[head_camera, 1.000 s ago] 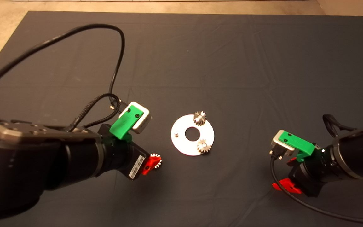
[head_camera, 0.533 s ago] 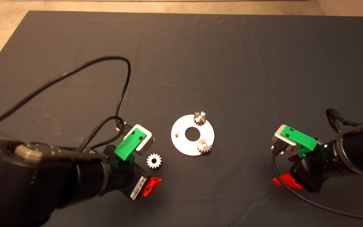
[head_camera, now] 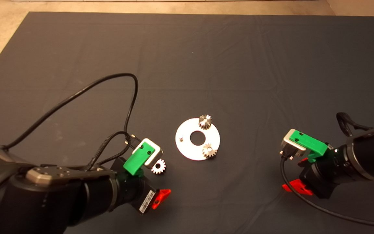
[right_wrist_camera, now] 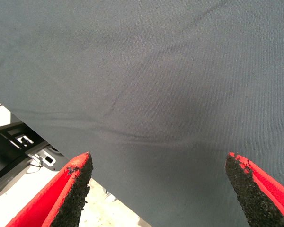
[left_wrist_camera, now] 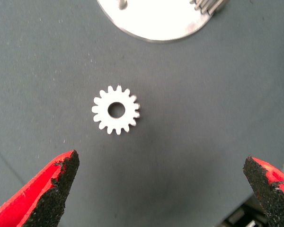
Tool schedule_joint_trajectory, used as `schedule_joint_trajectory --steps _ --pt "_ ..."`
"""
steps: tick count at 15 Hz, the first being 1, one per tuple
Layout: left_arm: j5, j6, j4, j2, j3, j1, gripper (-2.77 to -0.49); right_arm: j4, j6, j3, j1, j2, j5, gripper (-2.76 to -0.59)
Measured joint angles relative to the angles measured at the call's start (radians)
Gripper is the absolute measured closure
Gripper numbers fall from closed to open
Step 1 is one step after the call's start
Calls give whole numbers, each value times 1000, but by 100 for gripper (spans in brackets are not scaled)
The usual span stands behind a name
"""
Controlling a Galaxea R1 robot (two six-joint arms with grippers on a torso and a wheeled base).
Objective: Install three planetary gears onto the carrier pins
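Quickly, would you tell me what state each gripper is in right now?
Left gripper: open, empty, above the loose gear on the mat.
Right gripper: open, empty, over bare mat.

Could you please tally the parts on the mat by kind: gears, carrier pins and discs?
Gears: 3; two seated on pins, one loose on the mat
Carrier pins: 3; one bare
Discs: 1
Total: 7
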Motion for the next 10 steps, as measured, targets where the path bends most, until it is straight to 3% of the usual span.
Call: schedule_joint_trajectory --steps 2,4,8,10 --pt "1 35 57 0 -17 44 -251 0 0 0 0 0 1 -206" --pt "1 70 88 1 -43 90 -251 0 0 0 0 0 1 -206" --pt "1 106 122 5 -77 123 -251 0 0 0 0 0 0 -206" --pt "1 125 136 5 -90 126 -251 0 0 0 0 0 1 -206"
